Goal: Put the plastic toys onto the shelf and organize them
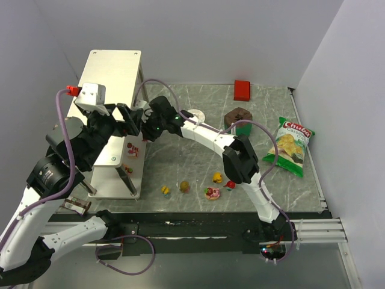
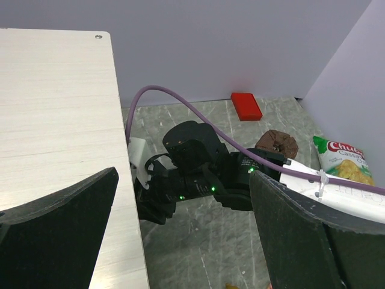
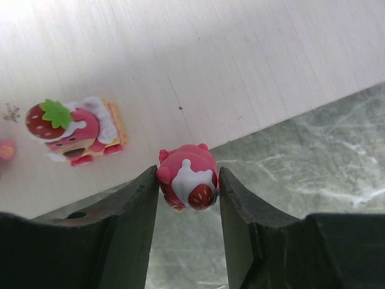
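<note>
The right tool [image 3: 188, 182], clamped on a pink toy [image 3: 185, 170], holds it at the edge of the shelf [image 3: 252, 60], whose bare board lies straight ahead, with a strawberry toy [image 3: 72, 129] resting on it to the left.

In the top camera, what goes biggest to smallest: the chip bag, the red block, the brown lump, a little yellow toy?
1. Green chip bag, largest.
2. Brown lump.
3. Red block, slightly smaller, though it sits farther back.
4. Yellow toy, smallest.
</note>
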### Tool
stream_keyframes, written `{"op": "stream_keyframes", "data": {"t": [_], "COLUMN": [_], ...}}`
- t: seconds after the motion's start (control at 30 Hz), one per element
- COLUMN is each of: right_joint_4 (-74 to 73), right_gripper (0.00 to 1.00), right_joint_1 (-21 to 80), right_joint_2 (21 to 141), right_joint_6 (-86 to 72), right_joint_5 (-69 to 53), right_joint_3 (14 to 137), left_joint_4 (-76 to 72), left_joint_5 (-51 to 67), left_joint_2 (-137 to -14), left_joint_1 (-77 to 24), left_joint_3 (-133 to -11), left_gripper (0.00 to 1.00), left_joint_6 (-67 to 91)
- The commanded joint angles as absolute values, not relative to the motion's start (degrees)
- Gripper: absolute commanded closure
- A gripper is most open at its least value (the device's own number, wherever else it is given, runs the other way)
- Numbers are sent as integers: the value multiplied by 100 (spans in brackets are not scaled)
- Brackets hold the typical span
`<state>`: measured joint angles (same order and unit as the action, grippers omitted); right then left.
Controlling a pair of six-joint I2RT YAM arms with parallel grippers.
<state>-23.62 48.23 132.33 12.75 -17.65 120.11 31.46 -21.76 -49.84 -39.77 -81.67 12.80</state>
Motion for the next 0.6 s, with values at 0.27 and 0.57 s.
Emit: {"op": "stream_keyframes", "data": {"t": [0.27, 0.57], "right_joint_4": [-2224, -1917], "right_gripper": [94, 95], "right_joint_1": [4895, 5062], "right_joint_2": [13491, 13483], "right_joint_6": [2363, 2435], "right_joint_5": [-1793, -1810], "right_joint_3": [12559, 12297], "left_joint_4": [3164, 3243], "left_joint_5": [-2250, -2250], "left_joint_2": [-5106, -5054], "left_joint_1": [-3964, -3964], "left_joint_3": [-8438, -8446], "left_gripper": [4, 3], "left_joint_6": [1248, 1239]}}
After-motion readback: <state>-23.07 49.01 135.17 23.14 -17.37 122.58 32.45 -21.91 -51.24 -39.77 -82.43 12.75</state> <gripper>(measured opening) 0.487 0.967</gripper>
